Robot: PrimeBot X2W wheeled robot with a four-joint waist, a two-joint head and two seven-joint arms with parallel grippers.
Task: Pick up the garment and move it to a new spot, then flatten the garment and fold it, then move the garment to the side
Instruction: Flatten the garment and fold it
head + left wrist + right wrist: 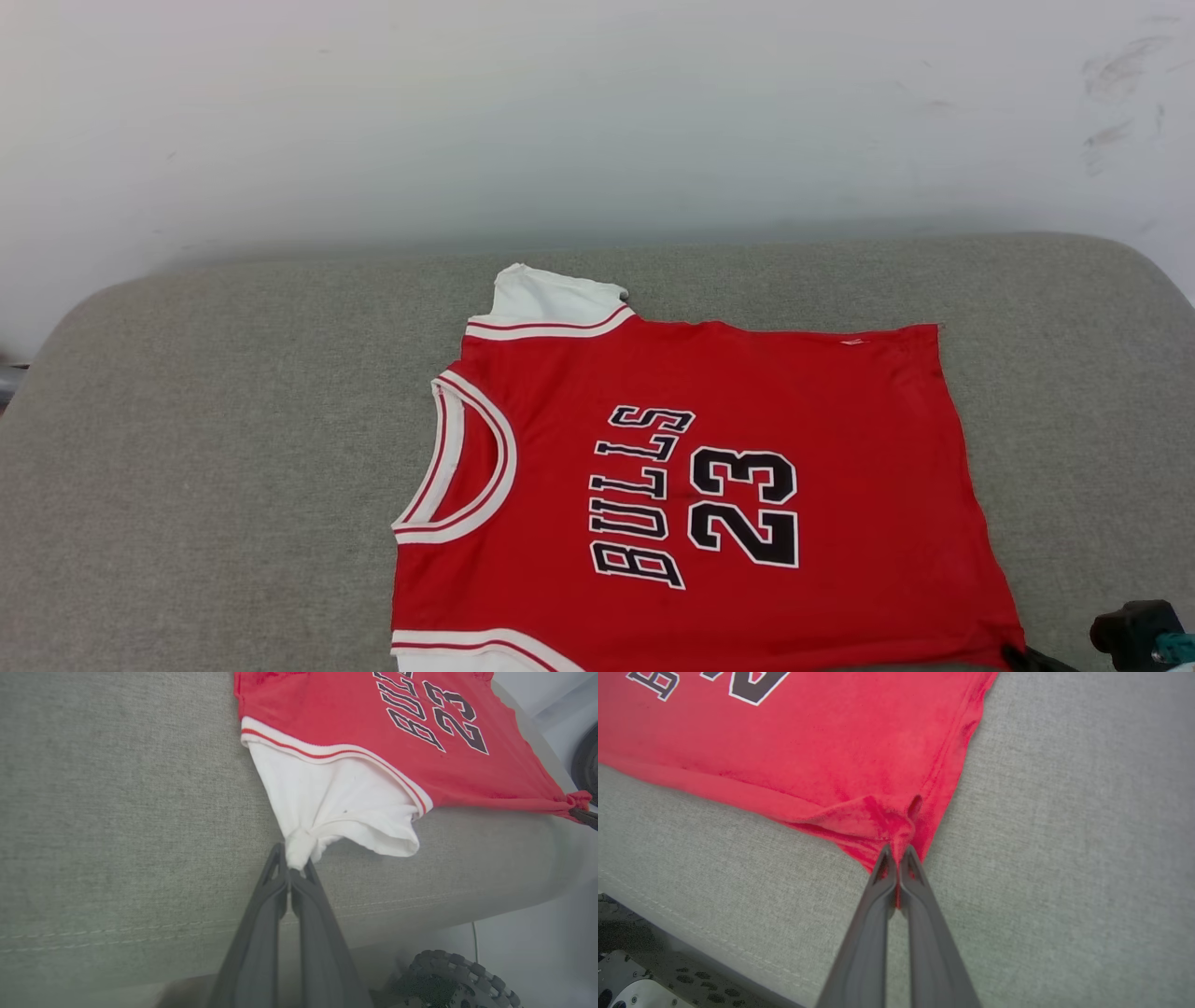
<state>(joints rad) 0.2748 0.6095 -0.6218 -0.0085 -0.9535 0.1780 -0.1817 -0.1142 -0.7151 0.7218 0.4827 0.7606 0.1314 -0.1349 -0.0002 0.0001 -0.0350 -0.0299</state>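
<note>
We see the shirt (840, 439) lying flat and face up on the grey cushion (233, 448). Its collar (467, 457) is toward our left and its hem toward our right, so the black lettering and the number 23 (744, 504) run sideways across the red front. Our left end effector (295, 870) is pressed together on the edge of the near sleeve (327, 798). The white cloth is bunched into a small knot between the two dark fingers (261, 933), close to the cushion's rounded front edge. Our right end effector (899, 851) is also pressed together. It pinches the near corner of the red hem, where the fabric gathers into a pucker (887, 821) just above the fingertips. From the head view, the tip of that end effector meets the shirt at its lower right corner. The far sleeve (546, 294) sticks out on the side toward the pale wall (597, 112). The rest of the shirt rests smooth on the cushion between our two grips.
</note>
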